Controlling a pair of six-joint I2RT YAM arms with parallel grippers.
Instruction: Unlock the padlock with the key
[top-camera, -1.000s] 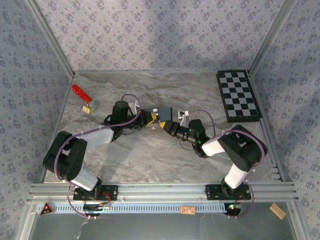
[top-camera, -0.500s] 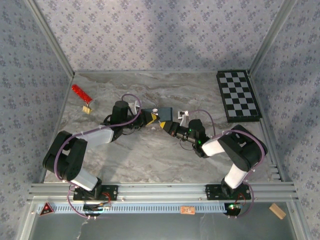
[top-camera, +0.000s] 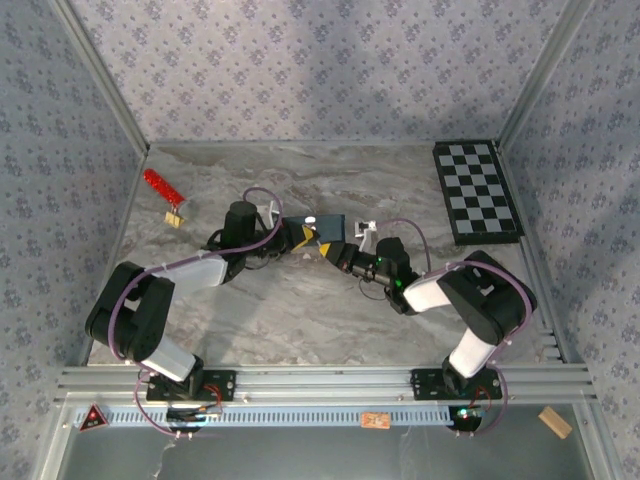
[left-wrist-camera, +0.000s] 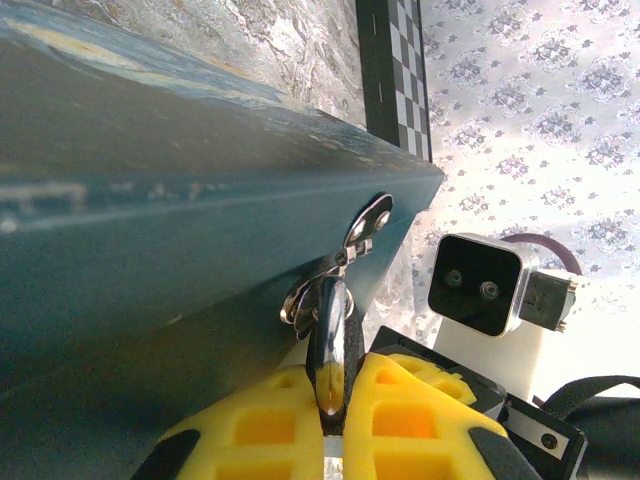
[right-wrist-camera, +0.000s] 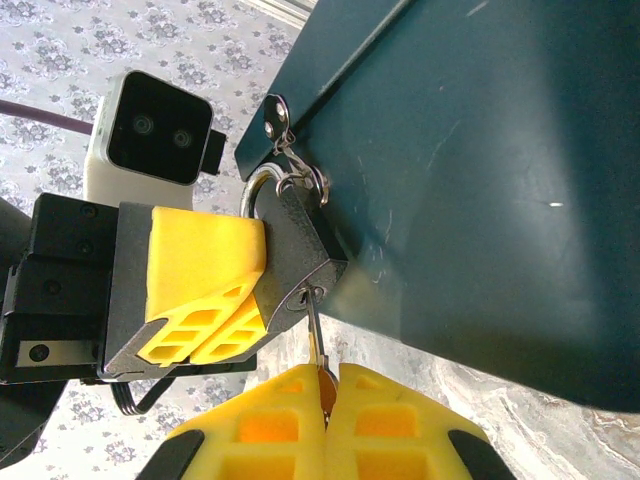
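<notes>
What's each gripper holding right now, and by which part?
The left gripper clamps the padlock by its body; the right gripper pinches the key by its head, blade in the keyhole.

Dark padlock hangs from a silver hasp, key inserted in its keyhole.

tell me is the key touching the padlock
Touching. Right wrist view shows the key pushed into the bottom of the padlock.

From the right wrist the head of the key is buried between the jaws of the right gripper, and from the left wrist the left gripper hides the body of the padlock.
</notes>
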